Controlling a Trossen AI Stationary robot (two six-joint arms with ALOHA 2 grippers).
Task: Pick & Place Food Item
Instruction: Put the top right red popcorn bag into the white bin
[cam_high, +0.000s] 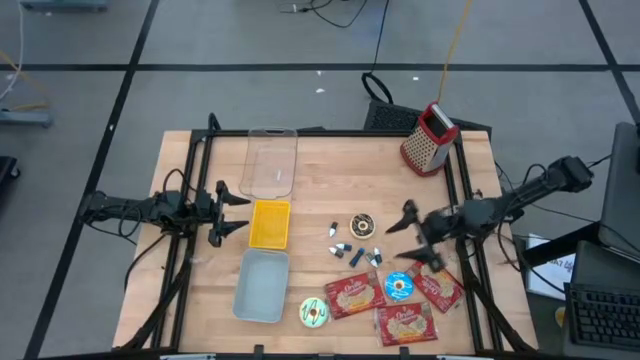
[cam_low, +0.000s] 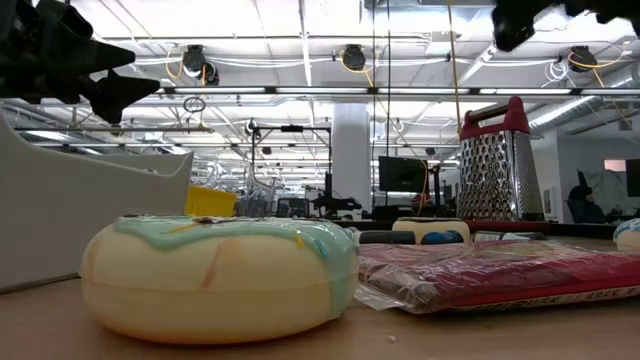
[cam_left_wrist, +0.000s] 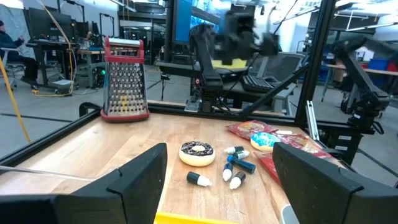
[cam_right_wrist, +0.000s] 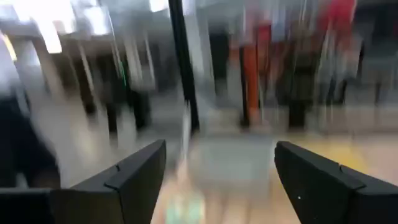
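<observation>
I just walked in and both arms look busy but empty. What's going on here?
Nothing is held right now. The right hand hangs open above the table's right side, near the red snack packets and the blue-iced donut. The left hand waits open at the left, beside the yellow tray. A chocolate donut, small bottles and a green-iced donut lie loose on the wood, and the grey bin has nothing in it.

- We can read no text, brand or number anywhere except on the red snack packets.
- The red snack packets (cam_high: 355, 297) on the worktop (cam_high: 320, 170) carry pale lettering that seems to read "Orville".
- The low view shows print along one packet's edge, unreadable.
</observation>
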